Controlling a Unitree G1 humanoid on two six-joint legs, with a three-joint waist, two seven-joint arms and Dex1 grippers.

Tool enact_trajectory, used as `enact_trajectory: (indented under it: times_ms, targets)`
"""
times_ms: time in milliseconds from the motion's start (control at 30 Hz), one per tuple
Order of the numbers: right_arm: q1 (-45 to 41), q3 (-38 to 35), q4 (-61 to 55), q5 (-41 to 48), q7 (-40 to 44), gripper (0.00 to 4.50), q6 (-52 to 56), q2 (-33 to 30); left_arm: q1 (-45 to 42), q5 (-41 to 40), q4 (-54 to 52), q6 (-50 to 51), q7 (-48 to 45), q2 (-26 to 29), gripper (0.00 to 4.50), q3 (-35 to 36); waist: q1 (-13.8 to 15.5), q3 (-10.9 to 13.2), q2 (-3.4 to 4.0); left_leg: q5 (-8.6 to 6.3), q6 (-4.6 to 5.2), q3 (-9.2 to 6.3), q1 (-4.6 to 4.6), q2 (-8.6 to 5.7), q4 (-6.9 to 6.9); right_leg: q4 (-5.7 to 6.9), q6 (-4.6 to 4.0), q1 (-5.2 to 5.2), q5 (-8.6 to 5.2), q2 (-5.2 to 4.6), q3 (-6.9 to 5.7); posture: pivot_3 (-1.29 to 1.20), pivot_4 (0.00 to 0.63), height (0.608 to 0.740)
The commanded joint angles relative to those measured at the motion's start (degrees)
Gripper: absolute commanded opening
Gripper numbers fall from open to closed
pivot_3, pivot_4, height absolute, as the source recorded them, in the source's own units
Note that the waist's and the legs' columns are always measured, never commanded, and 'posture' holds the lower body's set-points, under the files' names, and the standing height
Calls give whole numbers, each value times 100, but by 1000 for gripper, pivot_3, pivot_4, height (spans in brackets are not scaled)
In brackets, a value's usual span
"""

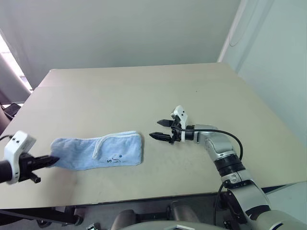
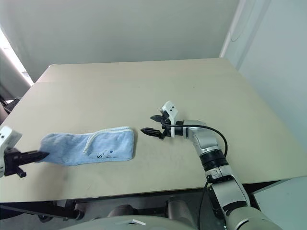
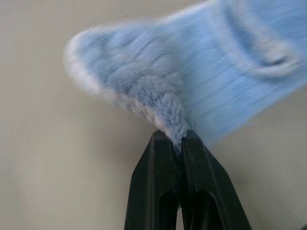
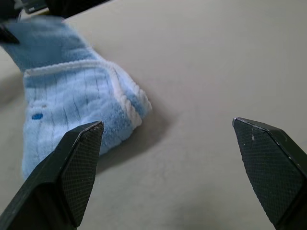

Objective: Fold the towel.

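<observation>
Light blue fuzzy towel (image 1: 98, 152) is lying on the beige counter (image 1: 144, 96), toward the near edge and over on the robot's left side. It's folded into a long narrow strip, with a white stitched edge curling across the top of it and a small dark logo with a blue dot near the front edge.

Left tool (image 1: 52, 160) is clenched tight on the left end of the towel. In the left wrist view you can see both black fingers (image 3: 146, 191) pressed together with a tuft of the blue fabric and its white edging pinched right between the tips, and that end of the cloth looks pulled up a bit off the counter surface.

Right tool (image 1: 164, 130) is released, jaws spread wide apart, nothing in them. It sits just beside the right end of the towel, pointing toward it but not touching, with a small gap of bare counter between the tips and the cloth. From the right wrist view, the two textured fingertips (image 4: 84, 163) frame the towel's rounded end and a stretch of counter.
</observation>
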Motion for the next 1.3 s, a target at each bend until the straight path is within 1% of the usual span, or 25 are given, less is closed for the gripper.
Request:
enact_trajectory:
  times_ms: [33,133,233,300,500,700,800,967,1067,1100,1200,1233,1300]
  targets:
    - [16,3,-176,-40,-6,4500,-131,-55,-390,-224,-573,153,-92,134,54,-244,-22,-1,-1,0,0,0,1,0,0,1,1,0,0,1,0,0,0,740]
    - [154,-55,-350,-7,-84,4500,-88,-75,-714,-447,-914,354,-85,-3,54,-605,-51,2,4,0,1,3,0,-1,-5,0,8,0,4,3,2,0,0,740]
    - [258,-90,-441,-7,-200,4500,-68,-80,-984,-583,-971,470,-59,-98,54,-824,-55,3,5,0,1,5,-1,6,-15,5,22,-11,12,19,7,0,0,740]
    - [382,-125,-560,16,-271,4500,-44,-125,-1340,-621,-947,491,-61,-226,54,-1191,-43,3,4,0,1,4,0,10,-15,12,20,-13,12,28,7,0,0,740]
    - [577,-180,-805,27,-472,4500,-2,-199,-2415,-317,-503,278,-164,-707,54,-2379,-36,5,2,2,3,6,8,4,6,10,16,8,7,43,3,0,0,740]
    - [711,-223,-970,24,-643,4500,70,-250,-2951,120,-103,20,-260,-1213,54,-3347,-46,8,-4,2,4,12,8,2,8,6,24,8,10,49,12,0,0,740]
    - [743,-253,-976,17,-726,4500,88,-280,-3162,206,92,3,-235,-1489,54,-3564,-37,9,-6,2,4,8,8,3,8,9,25,8,10,51,11,0,0,740]
    - [762,-262,-1006,37,-779,4500,116,-301,-3237,357,236,-152,-218,-1783,54,-3738,-40,9,-6,2,5,10,8,2,9,9,24,9,10,50,12,0,0,740]
    - [739,-231,-949,-4,-827,4500,68,-290,-3209,394,273,-212,-319,-1832,745,-3795,-43,9,-7,2,5,10,8,2,9,10,25,9,10,51,12,0,0,740]
    - [728,-224,-916,-23,-839,4500,45,-290,-3176,363,224,-203,-367,-1826,1041,-3791,-42,9,-7,2,5,10,8,2,9,10,25,8,10,52,13,0,0,740]
    - [677,-233,-819,-38,-856,4500,6,-290,-3052,310,-22,-235,-466,-1757,2092,-3731,-41,9,-7,2,5,9,8,3,9,11,25,8,10,52,12,0,0,740]
    - [661,-234,-794,-46,-865,4500,-5,-290,-3024,328,-95,-276,-454,-1738,2521,-3696,-41,9,-7,2,5,9,8,3,9,10,25,9,10,52,12,0,0,740]
    - [631,-231,-755,-62,-879,4500,-32,-283,-2953,371,-236,-378,-400,-1681,3238,-3575,-41,9,-7,2,5,9,7,3,10,10,25,9,10,51,13,0,0,740]
